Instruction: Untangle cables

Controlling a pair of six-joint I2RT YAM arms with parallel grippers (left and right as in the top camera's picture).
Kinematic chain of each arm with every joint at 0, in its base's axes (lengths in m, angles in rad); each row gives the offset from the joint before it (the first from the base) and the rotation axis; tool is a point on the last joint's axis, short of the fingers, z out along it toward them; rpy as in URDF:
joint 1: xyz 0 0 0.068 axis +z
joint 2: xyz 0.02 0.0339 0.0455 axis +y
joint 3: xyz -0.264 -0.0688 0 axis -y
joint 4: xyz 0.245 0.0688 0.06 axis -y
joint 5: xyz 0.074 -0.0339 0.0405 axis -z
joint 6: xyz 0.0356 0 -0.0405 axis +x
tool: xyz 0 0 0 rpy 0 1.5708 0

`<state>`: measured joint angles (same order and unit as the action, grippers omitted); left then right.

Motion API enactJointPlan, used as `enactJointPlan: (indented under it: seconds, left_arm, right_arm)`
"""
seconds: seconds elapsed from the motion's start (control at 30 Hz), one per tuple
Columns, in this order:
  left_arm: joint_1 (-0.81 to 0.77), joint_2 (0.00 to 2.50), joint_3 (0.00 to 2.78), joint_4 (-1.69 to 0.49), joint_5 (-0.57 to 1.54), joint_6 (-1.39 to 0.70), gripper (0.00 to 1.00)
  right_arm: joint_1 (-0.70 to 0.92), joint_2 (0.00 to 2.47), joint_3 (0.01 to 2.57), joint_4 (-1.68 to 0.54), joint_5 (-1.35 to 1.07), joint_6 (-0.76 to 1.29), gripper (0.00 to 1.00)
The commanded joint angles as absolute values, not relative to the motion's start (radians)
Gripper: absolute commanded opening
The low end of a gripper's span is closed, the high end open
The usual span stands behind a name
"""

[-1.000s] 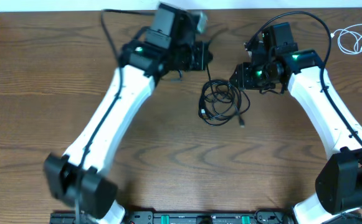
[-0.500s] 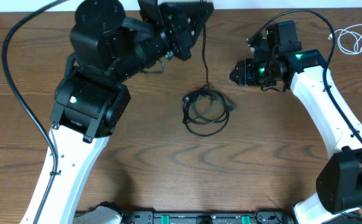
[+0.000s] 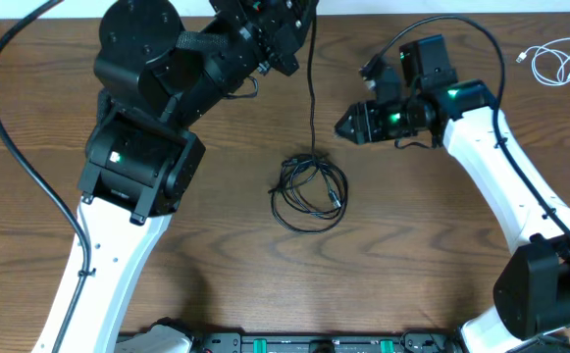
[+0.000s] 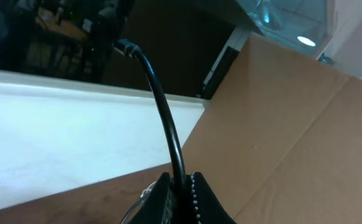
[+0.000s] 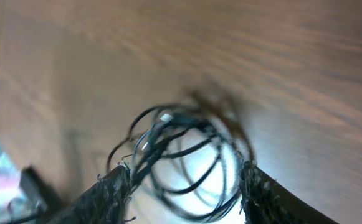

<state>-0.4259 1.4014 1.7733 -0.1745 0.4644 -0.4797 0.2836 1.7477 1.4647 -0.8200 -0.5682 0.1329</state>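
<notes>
My left gripper (image 4: 181,190) is raised high, clamped tight on 1 black cable (image 3: 311,88); its short plug end sticks up past my fingertips, and the long run hangs straight down below the gripper to the tangle (image 3: 309,191), which lies on the table (image 3: 216,255) directly beneath. So I judge the step in hand is drawing this 1 strand up out of the knot of loops. My right gripper (image 5: 184,186) hovers with its jaws apart and nothing between them, and the tangle sits just ahead of and below them. Next, I think, the right gripper must drop onto the loops and pin or pinch them, so that lifting with the left pulls the strand free rather than hoisting the whole bundle. The white cable (image 3: 557,61) lies well apart, far off behind my right gripper, untouched.
</notes>
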Motion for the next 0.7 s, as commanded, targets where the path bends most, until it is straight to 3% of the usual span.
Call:
enactJointPlan:
  seconds: [0.0,0.23,0.53,0.67]
  left_arm:
    - [-0.415,1.391,1.784,-0.183,0.451,-0.492,0.07]
    - [-0.388,1.392,1.784,-0.224,0.451,-0.492,0.07]
    - [-0.388,1.392,1.784,-0.233,0.451,-0.492,0.07]
    - [-0.388,1.393,1.784,-0.247,0.451,-0.492,0.07]
  right_arm:
    - [0.297,1.753,1.456,-0.872,-0.678,-0.001,0.54]
    - [0.315,1.753,1.420,-0.969,-0.790,-0.117,0.55]
    - [0.415,1.753,1.243,-0.638,-0.557,0.268,0.53]
    - [0.457,1.754,1.193,-0.545,-0.501,0.352,0.42]
